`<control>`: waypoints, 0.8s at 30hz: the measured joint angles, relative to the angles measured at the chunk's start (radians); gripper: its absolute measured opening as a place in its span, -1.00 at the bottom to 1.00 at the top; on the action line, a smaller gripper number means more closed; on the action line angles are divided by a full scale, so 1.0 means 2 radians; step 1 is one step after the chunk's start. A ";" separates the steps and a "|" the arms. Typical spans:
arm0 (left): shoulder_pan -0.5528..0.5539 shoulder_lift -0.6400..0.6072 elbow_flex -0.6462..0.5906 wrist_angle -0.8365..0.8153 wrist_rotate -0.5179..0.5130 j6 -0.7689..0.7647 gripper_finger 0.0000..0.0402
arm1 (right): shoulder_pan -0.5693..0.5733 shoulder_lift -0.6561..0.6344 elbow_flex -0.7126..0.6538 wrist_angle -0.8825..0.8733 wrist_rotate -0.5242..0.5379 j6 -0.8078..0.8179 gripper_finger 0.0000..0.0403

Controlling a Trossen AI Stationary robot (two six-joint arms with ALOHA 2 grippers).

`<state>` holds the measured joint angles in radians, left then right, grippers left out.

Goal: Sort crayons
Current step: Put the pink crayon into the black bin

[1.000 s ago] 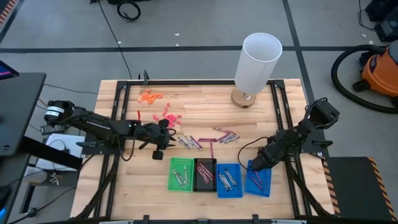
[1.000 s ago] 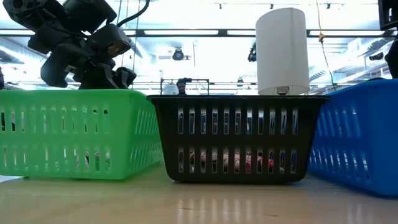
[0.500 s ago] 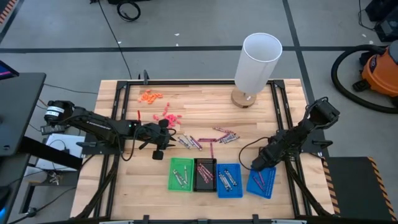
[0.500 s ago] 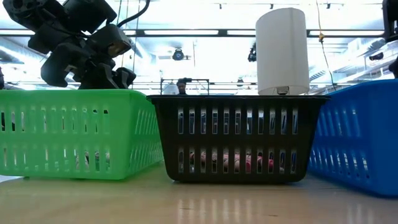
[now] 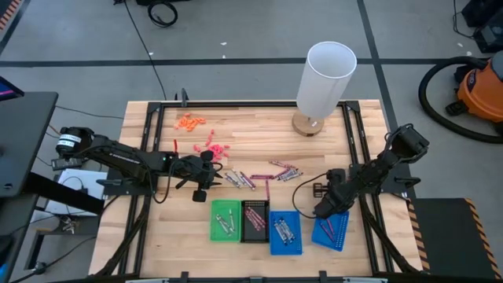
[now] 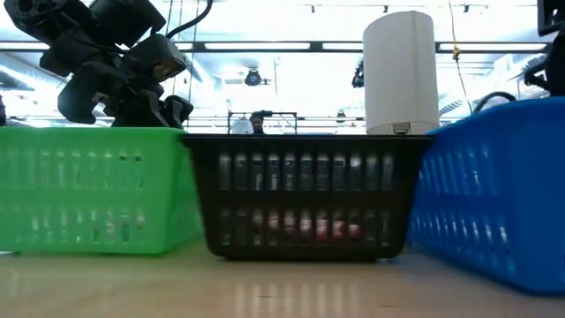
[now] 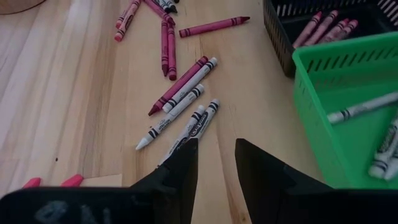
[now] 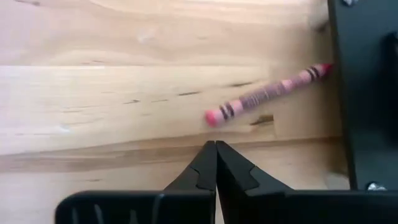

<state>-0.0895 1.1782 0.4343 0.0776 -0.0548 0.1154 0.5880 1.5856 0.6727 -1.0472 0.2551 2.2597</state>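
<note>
Loose crayons [image 5: 240,179] [image 7: 180,106], grey-silver, maroon and pinkish-red, lie on the wooden table mid-way back, with more farther right [image 5: 287,170]. Four small trays stand in a row near the front: green [image 5: 225,221], black [image 5: 255,221], blue [image 5: 285,232] and a second blue [image 5: 330,230], each with crayons inside. My left gripper [image 5: 206,171] [image 7: 214,155] is open and empty, just left of the loose crayons. My right gripper [image 5: 322,208] [image 8: 216,155] is shut and low, between the far ends of the two blue trays. A pinkish crayon [image 8: 267,93] lies on the wood ahead of it. My right gripper is shut beside the far right corner [image 5: 302,212] of the middle blue tray. I cannot tell whether it touches the tray; the arm hides the place.
A tall white cylinder [image 5: 324,79] on a wooden base stands at the far right. Orange bits [image 5: 191,121] and coral-pink bits [image 5: 212,146] lie at the far left. Black rails [image 5: 354,149] run along the table's sides.
My right gripper has gone toward the table's left edge, staying low. The right blue tray first slid toward the near edge. Then the middle blue, black and green trays slid a little toward the left, the middle blue tray also toward the near edge.
</note>
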 joint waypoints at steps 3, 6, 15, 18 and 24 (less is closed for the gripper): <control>0.000 0.000 0.000 0.000 0.000 0.000 -0.42 | 0.000 0.000 0.016 -0.009 0.027 -0.011 -0.96; 0.000 0.000 0.000 0.001 0.000 0.000 -0.42 | -0.003 0.000 0.033 -0.035 0.055 -0.024 -0.96; 0.000 0.000 0.000 0.012 0.000 0.000 -0.42 | -0.059 0.000 0.048 -0.078 0.074 -0.123 -0.95; 0.000 0.000 0.000 0.011 0.000 0.000 -0.42 | -0.094 0.000 0.048 -0.064 0.058 -0.215 -0.92; 0.000 0.000 0.000 0.011 0.000 0.001 -0.42 | -0.168 -0.001 0.048 -0.044 0.005 -0.396 -0.73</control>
<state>-0.0895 1.1782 0.4343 0.1002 -0.0551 0.1165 0.2518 1.5841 0.7689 -1.1346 0.2648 1.4669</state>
